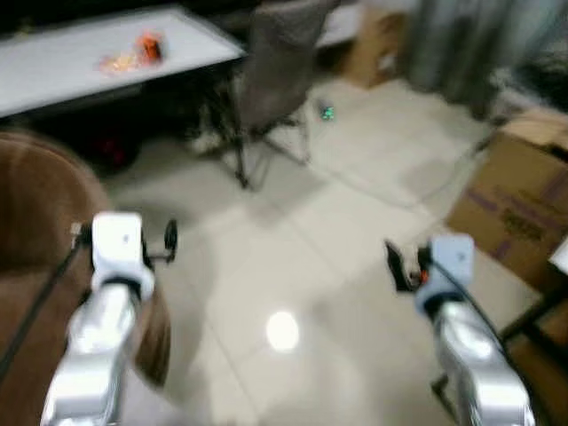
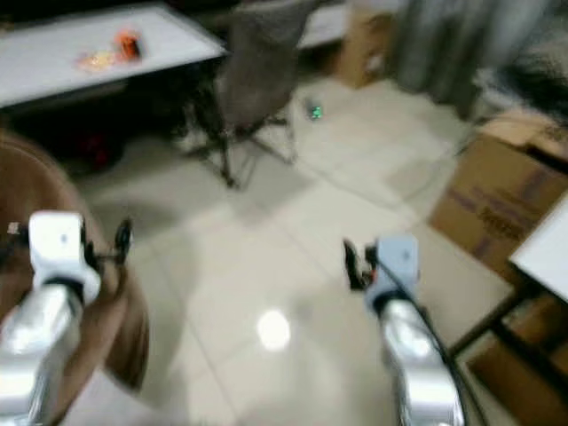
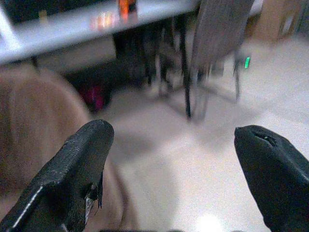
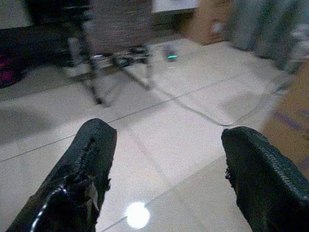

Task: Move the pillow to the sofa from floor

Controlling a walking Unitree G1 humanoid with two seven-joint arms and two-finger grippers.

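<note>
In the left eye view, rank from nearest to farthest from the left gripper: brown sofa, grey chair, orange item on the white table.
From the left gripper:
1. Brown sofa, right beside it on the left.
2. Grey chair, ahead, mid-floor.
3. Orange item, on the white table, farthest back.

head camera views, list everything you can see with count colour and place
sofa: one, brown, near left, beside the left arm
tables: two, white tops, one far left, one at the right edge
orange items: blurred, on the far left table
chair: one, grey with dark legs, far centre
cardboard boxes: two, brown, one at right, one far back
curtain: grey, far right
floor: pale tiles, a light glare on it
left gripper: black fingers, open, empty
right gripper: black fingers, open, empty
</note>
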